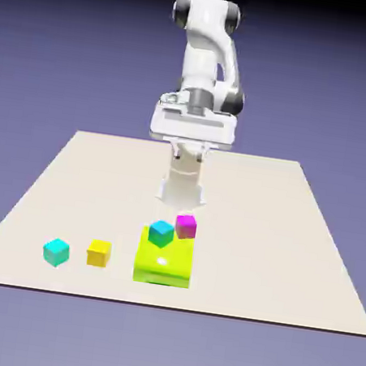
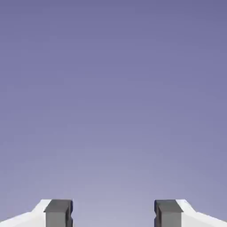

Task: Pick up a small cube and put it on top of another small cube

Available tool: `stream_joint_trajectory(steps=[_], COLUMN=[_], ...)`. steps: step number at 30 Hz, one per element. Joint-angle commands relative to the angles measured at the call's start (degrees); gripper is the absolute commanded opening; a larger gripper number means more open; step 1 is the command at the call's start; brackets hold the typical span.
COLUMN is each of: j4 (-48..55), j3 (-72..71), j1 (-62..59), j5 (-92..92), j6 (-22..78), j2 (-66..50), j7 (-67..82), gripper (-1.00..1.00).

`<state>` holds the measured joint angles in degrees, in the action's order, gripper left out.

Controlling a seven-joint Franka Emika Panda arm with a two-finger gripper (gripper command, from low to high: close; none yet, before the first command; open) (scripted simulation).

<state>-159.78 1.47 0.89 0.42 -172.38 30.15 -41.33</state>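
The small yellow cube (image 1: 98,253) sits on the table near its front edge, toward the exterior view's left. A cyan cube (image 1: 56,251) lies just left of it, a short gap apart. A second cyan cube (image 1: 161,233) seems to rest on the rear of the large lime-green block (image 1: 163,264), and a magenta cube (image 1: 186,225) stands at that block's far right corner. My gripper (image 1: 192,130) hangs high above the table's far side, well away from all the cubes. In the hand view the gripper (image 2: 113,213) is open with only the backdrop between its fingertips (image 2: 58,213).
The table (image 1: 290,259) is beige, and the robot's base (image 1: 183,188) stands on its far middle. The lime-green block is much larger than the cubes and lies right of the yellow cube.
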Motion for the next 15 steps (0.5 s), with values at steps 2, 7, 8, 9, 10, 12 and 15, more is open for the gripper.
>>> stream_joint_trajectory(steps=[2,7,8,9,10,12,15], j4=[2.0,7.1,8.1,9.1,10.1,12.1,15.2], j3=[2.4,8.6,9.8,11.0,12.2,14.7,18.3], j1=[0.3,1.2,1.4,1.5,1.7,2.1,2.6], j5=[0.7,2.4,2.8,3.1,3.5,4.2,5.2], j6=[2.7,9.5,10.8,12.2,13.5,16.2,20.3], j2=[-4.2,-14.5,-16.6,-18.7,-20.8,-24.9,-31.1], j7=[1.9,6.6,7.5,8.4,9.4,11.3,14.1], gripper=[0.0,0.0,0.0,0.0,0.0,0.0,0.0])
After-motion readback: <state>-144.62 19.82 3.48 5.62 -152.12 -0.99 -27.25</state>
